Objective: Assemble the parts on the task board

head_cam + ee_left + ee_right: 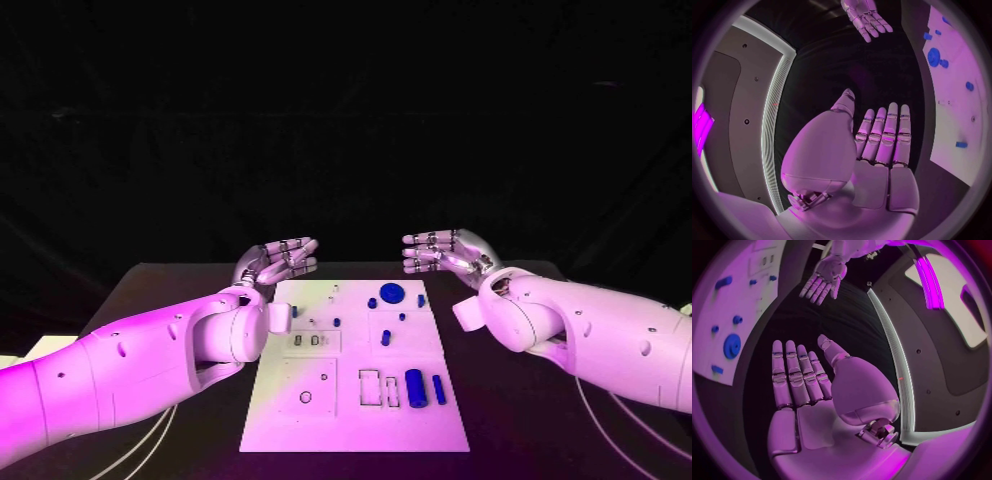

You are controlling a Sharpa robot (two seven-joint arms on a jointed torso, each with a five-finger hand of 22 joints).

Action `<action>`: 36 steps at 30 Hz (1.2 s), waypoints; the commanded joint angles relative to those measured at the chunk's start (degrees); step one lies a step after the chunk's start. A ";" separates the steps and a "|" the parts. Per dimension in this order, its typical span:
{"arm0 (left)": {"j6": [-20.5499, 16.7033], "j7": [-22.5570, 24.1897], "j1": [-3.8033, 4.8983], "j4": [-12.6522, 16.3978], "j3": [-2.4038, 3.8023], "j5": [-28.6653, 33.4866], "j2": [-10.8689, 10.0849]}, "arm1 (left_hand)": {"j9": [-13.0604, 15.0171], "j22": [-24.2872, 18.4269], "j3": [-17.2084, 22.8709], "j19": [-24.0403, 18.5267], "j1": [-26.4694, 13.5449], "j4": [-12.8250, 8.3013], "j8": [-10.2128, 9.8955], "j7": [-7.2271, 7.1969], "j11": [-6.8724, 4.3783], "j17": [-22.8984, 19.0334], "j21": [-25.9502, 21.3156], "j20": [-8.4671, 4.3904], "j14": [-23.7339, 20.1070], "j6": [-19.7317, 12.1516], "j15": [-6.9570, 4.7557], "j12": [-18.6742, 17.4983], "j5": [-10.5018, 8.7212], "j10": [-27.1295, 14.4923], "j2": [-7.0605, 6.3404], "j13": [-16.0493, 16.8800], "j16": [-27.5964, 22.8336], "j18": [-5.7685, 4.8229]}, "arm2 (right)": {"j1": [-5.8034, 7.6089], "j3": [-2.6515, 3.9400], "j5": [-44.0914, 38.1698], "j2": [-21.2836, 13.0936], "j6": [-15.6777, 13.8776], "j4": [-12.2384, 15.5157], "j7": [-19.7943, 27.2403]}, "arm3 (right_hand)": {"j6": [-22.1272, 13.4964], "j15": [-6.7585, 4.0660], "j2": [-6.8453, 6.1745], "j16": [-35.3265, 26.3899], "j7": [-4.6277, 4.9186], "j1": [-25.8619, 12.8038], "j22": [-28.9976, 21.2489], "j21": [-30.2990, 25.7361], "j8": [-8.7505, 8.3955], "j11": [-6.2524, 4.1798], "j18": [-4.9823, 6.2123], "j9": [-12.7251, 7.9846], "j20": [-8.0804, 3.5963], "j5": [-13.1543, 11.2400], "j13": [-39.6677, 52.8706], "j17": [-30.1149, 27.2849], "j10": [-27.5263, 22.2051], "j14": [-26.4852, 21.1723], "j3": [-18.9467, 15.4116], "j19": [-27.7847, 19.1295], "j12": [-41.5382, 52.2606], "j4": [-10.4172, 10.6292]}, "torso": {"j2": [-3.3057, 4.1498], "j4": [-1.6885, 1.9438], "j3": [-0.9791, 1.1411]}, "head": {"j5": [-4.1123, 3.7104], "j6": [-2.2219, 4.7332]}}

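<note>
The white board (pixel 355 385) is shown lying flat on the black table (pixel 144 290), with small blue parts scattered on it. The left hand (pixel 277 260) and the right hand (pixel 446 252) are held just past the board's far corners, palms facing each other across the gap; the fingers of both are extended and slightly apart, and nothing is gripped. A round blue disc (pixel 392 292) lies nearest the right hand's fingertips, a small blue peg (pixel 421 299) just beside it. A blue cylinder (pixel 415 387) and a blue bar (pixel 438 390) lie side by side at the board's near end, well away from both sets of fingers, next to empty rectangular slots (pixel 371 385). Smaller blue pieces (pixel 306 322) lie nearer the left hand's wrist.

The parts are judged light, rigid and smooth, hence liable to slip or roll; a pinch across the disc's rim, or across the short width of the cylinder, is advised. Nothing is seen standing between the fingers and the parts, though the close spacing of neighbouring pieces could cause one to be nudged
</note>
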 commanded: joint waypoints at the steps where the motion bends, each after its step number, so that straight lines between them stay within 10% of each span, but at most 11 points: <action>1: 2.95 1.24 0.18 1.09 0.04 0.81 -0.55 | 0.12 1.19 -0.36 10.20 -0.41 -1.96 1.30 -0.25 -1.86 1.54 4.02 -2.13 8.93 6.97 -2.39 1.89 0.35 9.43 2.06 0.33 2.34 1.30 | 0.40 0.07 -21.17 -0.28 -3.17 0.07 -2.32 | 5.77 -2.08 -1.14 0.77 1.18 0.95 0.71 3.04 0.00 -1.37 1.30 0.10 -2.09 -0.45 0.13 0.14 5.79 7.34 2.33 6.25 -0.11 -1.98 | 1.38 0.31 0.08 | -0.47 0.50; 20: 6.55 -2.91 1.61 12.27 0.86 1.59 -6.27 | -0.12 1.82 -1.68 14.93 -1.51 -2.99 -0.56 0.43 -1.66 4.05 6.32 -3.33 12.83 6.13 -3.20 -0.02 0.61 9.25 1.75 0.11 2.66 1.14 | 3.86 0.56 -46.76 0.27 -2.74 0.33 -13.39 | 7.82 -5.32 -4.14 1.58 -0.39 1.11 6.07 13.78 0.28 -3.40 1.03 0.25 -6.15 -1.11 0.46 0.33 11.04 16.88 3.17 14.76 -0.08 -1.77 | 6.24 2.18 -0.88 | -2.01 1.97; 36: 7.91 -4.08 2.44 21.34 1.04 2.66 -10.38 | -0.14 2.63 -2.80 17.19 -2.11 -3.86 -0.88 0.52 -1.80 7.04 8.30 -4.21 15.37 5.63 -3.86 0.26 0.61 8.61 2.31 0.09 4.72 1.02 | 6.76 0.86 -70.90 2.08 7.85 1.25 -25.58 | 10.70 -9.46 -5.20 19.52 -2.99 -1.24 16.35 31.06 0.03 -5.58 1.07 0.19 -9.80 -2.19 0.24 6.02 12.45 29.47 4.48 20.48 -0.95 -0.98 | 10.28 4.25 -1.67 | -3.81 3.12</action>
